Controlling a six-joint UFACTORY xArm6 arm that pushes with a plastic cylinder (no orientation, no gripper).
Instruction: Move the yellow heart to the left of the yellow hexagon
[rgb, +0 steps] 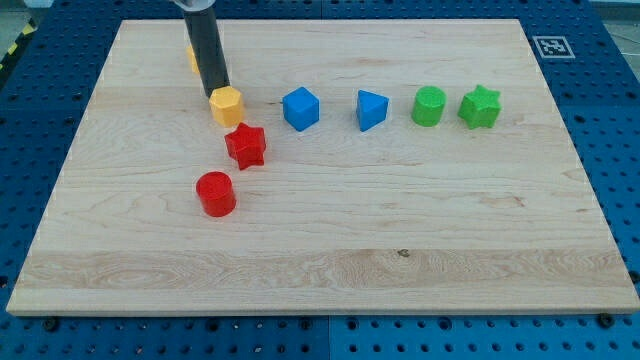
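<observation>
The yellow hexagon (227, 104) sits on the wooden board at the upper left. My tip (215, 95) is at the hexagon's upper left edge, touching or nearly touching it. The yellow heart (191, 57) is mostly hidden behind the dark rod; only a sliver shows at the rod's left side, above and to the left of the hexagon.
A red star (245, 145) lies just below the hexagon and a red cylinder (215, 193) below that. To the right in a row are a blue cube (300, 108), a blue triangular block (371, 109), a green cylinder (429, 105) and a green star (480, 107).
</observation>
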